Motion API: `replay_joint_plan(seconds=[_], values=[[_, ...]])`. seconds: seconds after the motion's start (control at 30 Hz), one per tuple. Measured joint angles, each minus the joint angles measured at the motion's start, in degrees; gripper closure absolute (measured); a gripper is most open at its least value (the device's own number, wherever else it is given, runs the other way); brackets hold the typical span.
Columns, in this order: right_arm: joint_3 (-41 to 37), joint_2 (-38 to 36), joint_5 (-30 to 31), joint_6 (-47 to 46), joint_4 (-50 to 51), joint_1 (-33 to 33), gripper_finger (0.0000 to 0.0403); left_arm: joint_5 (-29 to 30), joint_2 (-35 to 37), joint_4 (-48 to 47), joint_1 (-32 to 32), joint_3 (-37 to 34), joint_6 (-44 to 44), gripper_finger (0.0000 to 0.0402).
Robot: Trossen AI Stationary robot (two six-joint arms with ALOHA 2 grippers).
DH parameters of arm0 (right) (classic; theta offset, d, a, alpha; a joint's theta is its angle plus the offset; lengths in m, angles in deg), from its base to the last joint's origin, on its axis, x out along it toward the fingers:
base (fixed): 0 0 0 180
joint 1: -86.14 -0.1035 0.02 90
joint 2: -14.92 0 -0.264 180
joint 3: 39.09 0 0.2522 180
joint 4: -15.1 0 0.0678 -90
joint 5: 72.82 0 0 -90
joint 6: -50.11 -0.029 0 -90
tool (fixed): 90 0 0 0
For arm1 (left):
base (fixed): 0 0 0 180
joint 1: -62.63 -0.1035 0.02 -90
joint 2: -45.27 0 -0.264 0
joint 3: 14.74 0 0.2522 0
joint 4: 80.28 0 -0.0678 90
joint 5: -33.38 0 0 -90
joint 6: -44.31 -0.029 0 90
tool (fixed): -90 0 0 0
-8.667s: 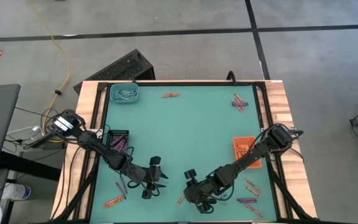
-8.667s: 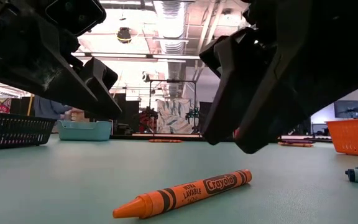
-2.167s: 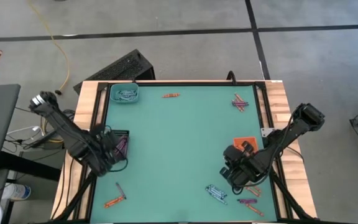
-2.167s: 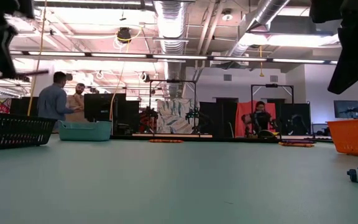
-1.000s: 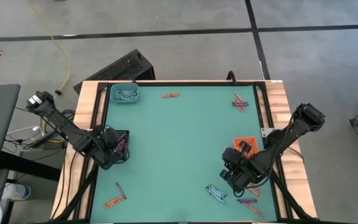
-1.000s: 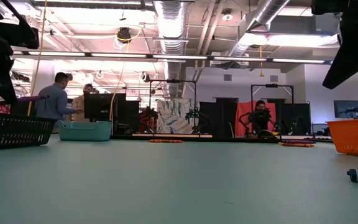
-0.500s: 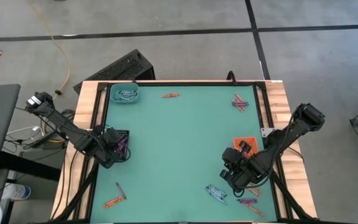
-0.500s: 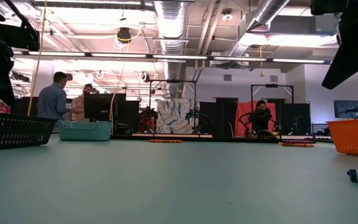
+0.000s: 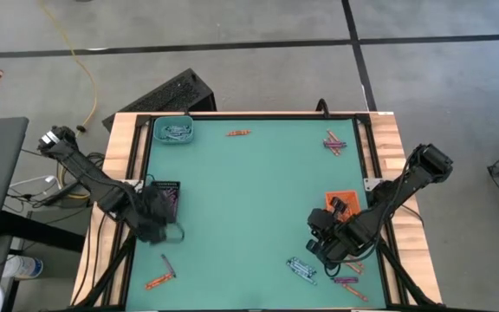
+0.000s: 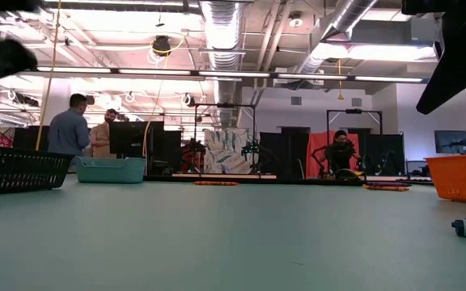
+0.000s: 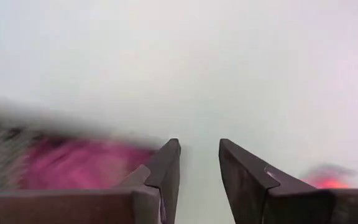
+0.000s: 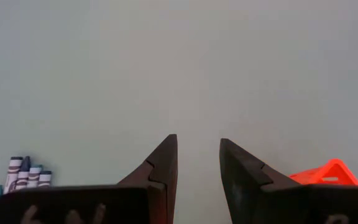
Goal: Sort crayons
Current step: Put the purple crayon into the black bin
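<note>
High view, contents listed by size. Table (image 9: 249, 191): teal-topped, wood-edged. Left hand (image 9: 157, 227): held at the near side of the black tray (image 9: 165, 194), fingers seen spread in the left wrist view, nothing between them. Right hand (image 9: 317, 245): held just beside the orange tray (image 9: 340, 204), fingers parted, nothing gripped. Teal tray (image 9: 174, 131): set at the far left corner, pale crayons inside. Purple crayons (image 11: 73, 165): seen blurred in the black tray. Loose crayons: blue-grey bundle (image 9: 301, 269) near the right hand; orange ones (image 9: 158, 282) at the near left; one (image 9: 237, 133) at the far edge; mixed group (image 9: 333, 143) at the far right.
</note>
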Motion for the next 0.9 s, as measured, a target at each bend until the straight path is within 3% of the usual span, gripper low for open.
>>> replay_joint_plan(seconds=[0.13, 0.4, 0.67, 0.9], values=[[0.0, 0.0, 0.0, 0.5, -0.6, 0.0, 0.0290, -3.2, -4.2, 12.9, 6.2, 0.2, -8.6, 0.0301], [0.0, 0.0, 1.8, 1.0, -0.7, 0.1, 0.0290, -4.7, -19.7, 24.4, 16.3, 0.3, -9.3, 0.0301], [0.0, 0.0, 1.8, 1.8, -0.9, 0.9, 0.0290, -0.3, -30.6, 19.7, 20.8, 7.2, -10.1, 0.0301], [0.0, 0.0, 1.7, 3.0, -2.5, 1.2, 0.0290, -2.8, -35.4, 14.4, 21.5, 8.7, -8.9, 0.0301]])
